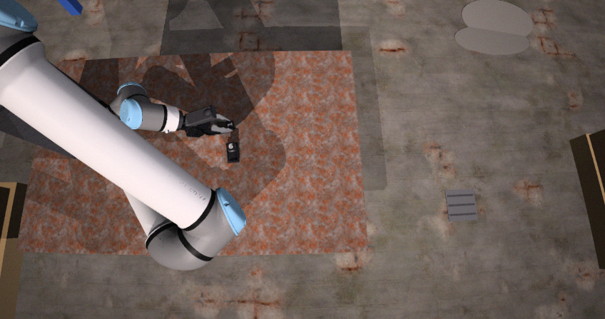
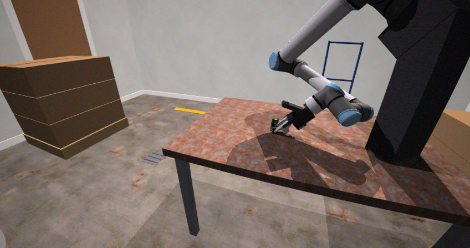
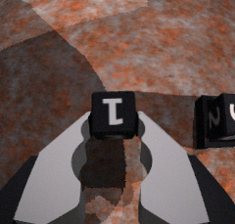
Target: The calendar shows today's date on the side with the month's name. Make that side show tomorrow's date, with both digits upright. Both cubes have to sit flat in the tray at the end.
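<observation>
A black cube [image 3: 114, 115] is between the jaws in the wrist view, with a white 1 upside down on the face toward the camera. My gripper [image 1: 230, 125] [image 2: 274, 127] [image 3: 115, 113] is shut on this cube, one fingertip against each side. Whether the cube touches the table is hard to tell. The black calendar tray [image 1: 233, 160] [image 3: 200, 122] stands beside the gripper, to the right in the wrist view. It holds a second black cube [image 1: 230, 146] [image 3: 225, 117] with a white 6 on top in the top view. A dim 2 shows in the wrist view. The month's name is not visible.
The calendar stands on a red-grey table [image 1: 316, 154] [image 2: 204, 130]. The forearm and elbow stretch over the table's left part in the top view. The black robot pedestal [image 2: 408, 97] stands at the table's right in the exterior view. Stacked boxes [image 2: 75, 104] stand on the floor away from the table.
</observation>
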Available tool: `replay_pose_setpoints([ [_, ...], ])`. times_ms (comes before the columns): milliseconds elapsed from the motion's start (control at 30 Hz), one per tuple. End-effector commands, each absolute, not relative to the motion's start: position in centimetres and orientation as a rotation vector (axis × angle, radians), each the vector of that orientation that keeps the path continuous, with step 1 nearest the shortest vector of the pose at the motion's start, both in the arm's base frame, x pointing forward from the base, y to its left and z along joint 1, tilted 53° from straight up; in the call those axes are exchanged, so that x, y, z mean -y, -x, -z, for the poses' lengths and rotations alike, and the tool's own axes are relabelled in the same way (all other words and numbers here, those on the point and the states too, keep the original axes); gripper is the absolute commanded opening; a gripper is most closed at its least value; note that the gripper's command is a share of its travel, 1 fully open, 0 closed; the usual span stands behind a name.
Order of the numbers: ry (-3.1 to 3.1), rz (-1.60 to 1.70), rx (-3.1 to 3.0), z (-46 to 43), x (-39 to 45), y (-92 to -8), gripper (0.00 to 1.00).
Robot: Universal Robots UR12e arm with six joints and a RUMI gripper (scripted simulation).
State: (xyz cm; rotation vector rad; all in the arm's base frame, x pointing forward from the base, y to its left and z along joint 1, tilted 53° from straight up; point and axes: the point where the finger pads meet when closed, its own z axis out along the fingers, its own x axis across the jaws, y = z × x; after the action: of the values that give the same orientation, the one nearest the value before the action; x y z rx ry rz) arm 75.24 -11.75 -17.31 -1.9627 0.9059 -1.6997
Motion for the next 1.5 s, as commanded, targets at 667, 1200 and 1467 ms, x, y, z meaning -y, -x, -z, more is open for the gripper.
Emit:
replay_pose_setpoints([
  [667,1.963,1.701,-0.905,17.4,11.8,-75.3,0.1],
  [1200,1.963,1.699,-0.905,16.9,11.3,-74.9,0.1],
  [1467,1.963,1.699,-0.905,15.1,9.6,-73.3,0.1],
])
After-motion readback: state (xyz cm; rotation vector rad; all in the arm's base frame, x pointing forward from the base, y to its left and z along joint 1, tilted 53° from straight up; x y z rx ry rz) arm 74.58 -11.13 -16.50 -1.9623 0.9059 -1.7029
